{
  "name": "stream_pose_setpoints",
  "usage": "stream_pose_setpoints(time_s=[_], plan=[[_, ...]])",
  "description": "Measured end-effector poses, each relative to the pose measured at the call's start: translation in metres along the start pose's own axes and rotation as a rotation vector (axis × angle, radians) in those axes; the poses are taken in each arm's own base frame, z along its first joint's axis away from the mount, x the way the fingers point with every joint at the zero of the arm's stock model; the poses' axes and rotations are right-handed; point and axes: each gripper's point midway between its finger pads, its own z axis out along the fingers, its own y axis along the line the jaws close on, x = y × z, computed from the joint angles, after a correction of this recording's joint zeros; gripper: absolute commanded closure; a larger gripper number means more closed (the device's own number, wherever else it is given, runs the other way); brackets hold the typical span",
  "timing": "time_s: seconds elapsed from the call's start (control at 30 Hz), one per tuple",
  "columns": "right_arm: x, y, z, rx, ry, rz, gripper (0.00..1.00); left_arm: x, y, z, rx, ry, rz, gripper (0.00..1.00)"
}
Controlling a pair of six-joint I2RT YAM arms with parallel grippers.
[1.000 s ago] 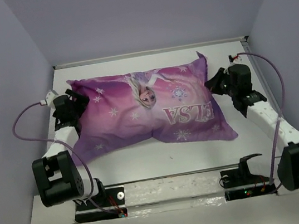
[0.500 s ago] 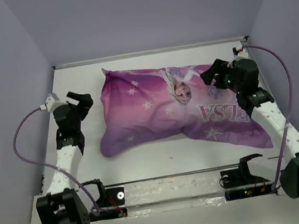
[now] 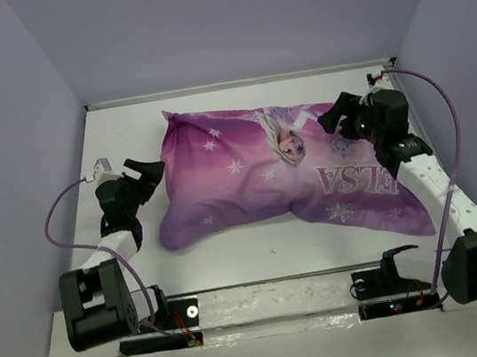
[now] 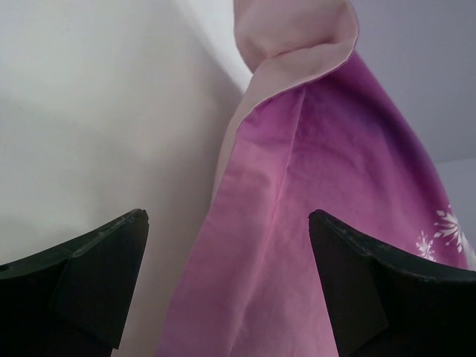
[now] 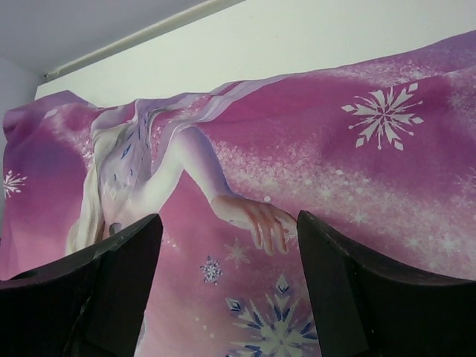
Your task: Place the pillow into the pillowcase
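We find the left gripper (image 3: 153, 175) spread wide, holding nothing, just beside the left edge of the pillowcase (image 3: 239, 178). The right gripper (image 3: 337, 119) is also spread (nothing between its fingers), over the case's far right corner. The case lies plump, purple side up, on the white table (image 3: 258, 247).

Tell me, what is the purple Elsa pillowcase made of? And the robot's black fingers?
The pillowcase looks like thin, soft cloth with a matte finish: it wrinkles, folds over and has a stitched seam. The left gripper has fingers that look like hard black plastic, dull with sharp edges, though that's a guess.
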Motion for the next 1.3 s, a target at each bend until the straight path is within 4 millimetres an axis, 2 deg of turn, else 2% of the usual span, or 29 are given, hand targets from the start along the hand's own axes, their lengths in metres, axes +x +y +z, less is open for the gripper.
stream_pose_setpoints(time_s=[0.13,0.27,0.37,0.47,0.5,0.57,0.6,0.67,0.73,0.8,1.0,1.13,1.17,1.2,1.23,1.27,1.3], plan=[[-0.011,-0.007,-0.001,0.010,-0.016,0.013,0.21,-0.013,-0.019,0.032,0.099,0.005,-0.008,0.01],[-0.018,-0.008,-0.002,0.007,-0.030,0.020,0.22,-0.013,-0.021,0.059,0.150,0.033,-0.038,0.05],[-0.018,-0.005,-0.002,-0.011,-0.023,0.020,0.22,-0.009,-0.018,0.075,0.169,0.052,-0.059,0.15],[-0.017,-0.001,-0.003,-0.030,-0.014,0.021,0.22,-0.009,-0.020,0.088,0.203,0.056,-0.072,0.30],[-0.016,-0.001,-0.003,-0.033,-0.013,0.021,0.22,-0.009,-0.022,0.093,0.216,0.057,-0.075,0.48],[-0.016,0.000,-0.001,-0.038,-0.010,0.022,0.22,-0.010,-0.029,0.100,0.246,0.057,-0.073,0.73],[-0.015,-0.001,0.002,-0.038,-0.004,0.024,0.23,-0.011,-0.034,0.103,0.267,0.056,-0.068,0.98],[-0.010,-0.005,0.009,-0.030,0.013,0.027,0.25,-0.014,-0.044,0.106,0.300,0.051,-0.063,1.00],[0.000,-0.012,0.020,-0.014,0.047,0.036,0.29,-0.019,-0.054,0.106,0.335,0.040,-0.048,1.00],[0.009,-0.019,0.029,0.003,0.077,0.046,0.35,-0.023,-0.056,0.106,0.337,0.026,-0.045,1.00],[0.007,-0.029,0.038,0.030,0.060,0.077,0.38,-0.057,-0.019,0.092,0.203,-0.053,-0.097,1.00],[0.009,-0.032,0.036,0.040,0.044,0.095,0.38,-0.064,-0.006,0.095,0.145,-0.049,-0.128,1.00],[0.011,-0.033,0.034,0.046,0.040,0.101,0.37,-0.063,-0.005,0.096,0.135,-0.042,-0.133,0.91],[0.013,-0.034,0.032,0.046,0.037,0.103,0.34,-0.063,-0.004,0.097,0.126,-0.035,-0.138,0.77],[0.014,-0.034,0.030,0.044,0.038,0.105,0.33,-0.062,-0.003,0.097,0.119,-0.028,-0.142,0.40],[0.014,-0.033,0.028,0.040,0.035,0.106,0.31,-0.061,-0.002,0.097,0.115,-0.024,-0.142,0.23],[0.013,-0.031,0.027,0.034,0.034,0.104,0.29,-0.062,-0.001,0.097,0.106,-0.027,-0.145,0.01]])
